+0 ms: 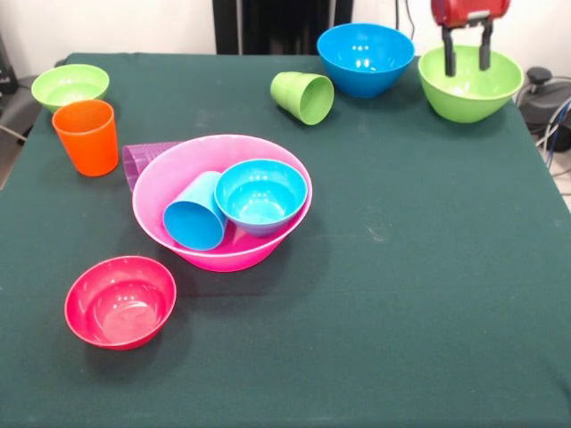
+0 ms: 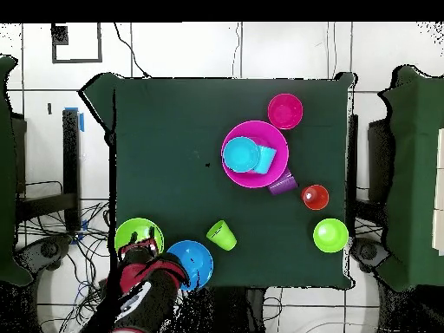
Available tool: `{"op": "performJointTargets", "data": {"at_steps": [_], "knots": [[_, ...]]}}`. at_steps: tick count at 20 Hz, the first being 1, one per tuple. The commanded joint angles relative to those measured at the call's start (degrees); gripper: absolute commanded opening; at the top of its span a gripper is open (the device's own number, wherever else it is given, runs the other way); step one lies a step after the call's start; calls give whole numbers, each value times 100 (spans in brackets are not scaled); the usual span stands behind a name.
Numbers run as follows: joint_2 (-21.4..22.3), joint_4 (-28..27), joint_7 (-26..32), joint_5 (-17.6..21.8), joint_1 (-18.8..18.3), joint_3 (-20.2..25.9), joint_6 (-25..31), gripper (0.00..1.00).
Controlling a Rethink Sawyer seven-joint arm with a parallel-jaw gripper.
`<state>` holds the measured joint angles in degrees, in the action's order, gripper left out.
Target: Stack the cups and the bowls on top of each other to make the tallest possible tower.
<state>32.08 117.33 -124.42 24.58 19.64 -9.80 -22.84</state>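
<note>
The large pink bowl (image 1: 159, 183) sits left of the table's middle and holds a small light blue bowl (image 1: 260, 194) and a light blue cup (image 1: 194, 214) lying on its side. A purple cup (image 1: 143, 160) lies against the pink bowl's far left side. An orange cup (image 1: 86, 135) stands upright at the left. A light green cup (image 1: 303, 96) lies on its side. My gripper (image 1: 467, 55) is open and empty, its fingers hanging over the medium green bowl (image 1: 470, 100). A medium blue bowl (image 1: 366, 58) stands beside it. In the overhead view the gripper (image 2: 137, 249) is at the green bowl (image 2: 137, 229).
A small red bowl (image 1: 120, 300) sits near the front left. A small green bowl (image 1: 70, 86) sits at the far left corner. Cables and gear lie off the table's right edge.
</note>
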Motion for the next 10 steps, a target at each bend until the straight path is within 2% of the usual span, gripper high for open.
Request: {"op": "performJointTargets", "data": {"at_steps": [1, 5, 10], "knots": [[-976, -775, 83, -22, 188, -291, -391, 100], [-864, -1006, 135, 144, 125, -233, 34, 100], [-268, -1035, 241, 363, 122, -36, 913, 100]]}}
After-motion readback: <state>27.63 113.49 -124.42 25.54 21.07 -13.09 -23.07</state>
